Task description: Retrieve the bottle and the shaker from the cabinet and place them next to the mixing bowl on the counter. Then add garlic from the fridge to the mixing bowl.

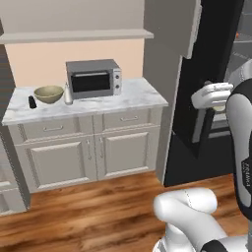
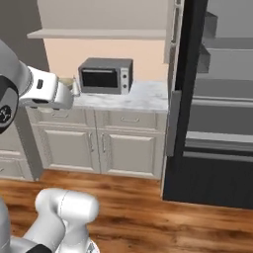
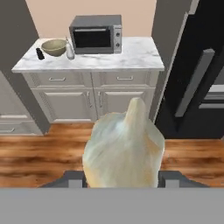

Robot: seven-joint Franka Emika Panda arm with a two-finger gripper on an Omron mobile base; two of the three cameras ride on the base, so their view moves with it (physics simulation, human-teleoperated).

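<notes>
My gripper (image 3: 122, 178) is shut on a pale garlic bulb (image 3: 124, 146), which looms large in the hand view. In the left base view the gripper (image 1: 218, 103) hangs in front of the open fridge (image 1: 236, 59), well right of the counter. On the white marble counter (image 3: 135, 54) the brass mixing bowl (image 3: 54, 47) stands left of the toaster oven. The whitish bottle (image 3: 70, 50) stands upright just right of the bowl, and the black shaker (image 3: 40, 54) just left of it. Bowl (image 1: 48, 93), bottle (image 1: 68, 95) and shaker (image 1: 32, 102) appear again in the left base view.
A grey toaster oven (image 1: 93, 78) takes up the counter's middle. The fridge's black door (image 3: 197, 78) stands open, right of the counter's end. A long wall shelf (image 1: 74, 35) runs above the counter, with the taupe cabinet (image 1: 172, 24) at its right. Wooden floor lies between me and the drawers.
</notes>
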